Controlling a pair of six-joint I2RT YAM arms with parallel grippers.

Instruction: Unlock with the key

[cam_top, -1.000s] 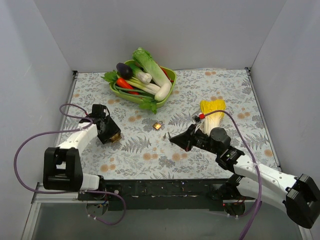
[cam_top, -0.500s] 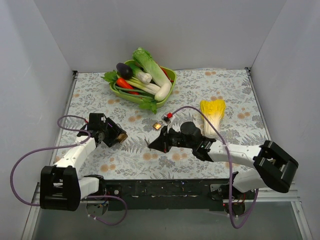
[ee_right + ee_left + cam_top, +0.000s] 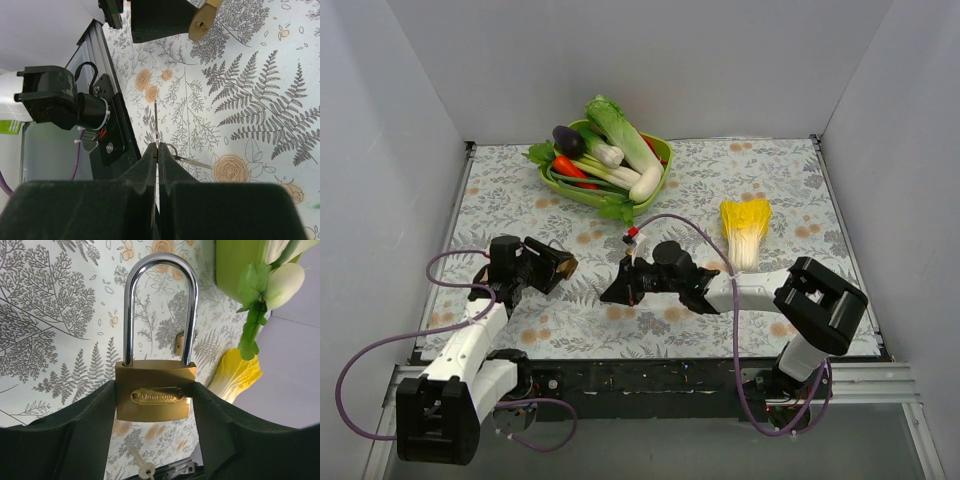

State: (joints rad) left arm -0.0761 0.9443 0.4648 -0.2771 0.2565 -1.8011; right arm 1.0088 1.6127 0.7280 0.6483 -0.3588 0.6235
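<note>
Left wrist view: the left gripper [image 3: 153,412] clamps the body of the brass padlock [image 3: 152,390], silver shackle pointing away. On the right wrist view, the right gripper [image 3: 157,150] is pressed together on the key [image 3: 156,125], whose blade aims toward that padlock, still apart from it; a second key [image 3: 192,161] seems to hang beside it

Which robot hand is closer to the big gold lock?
Left. The left gripper clamps the big gold lock; the right gripper, shut on the key, sits off to its right, not touching.
</note>
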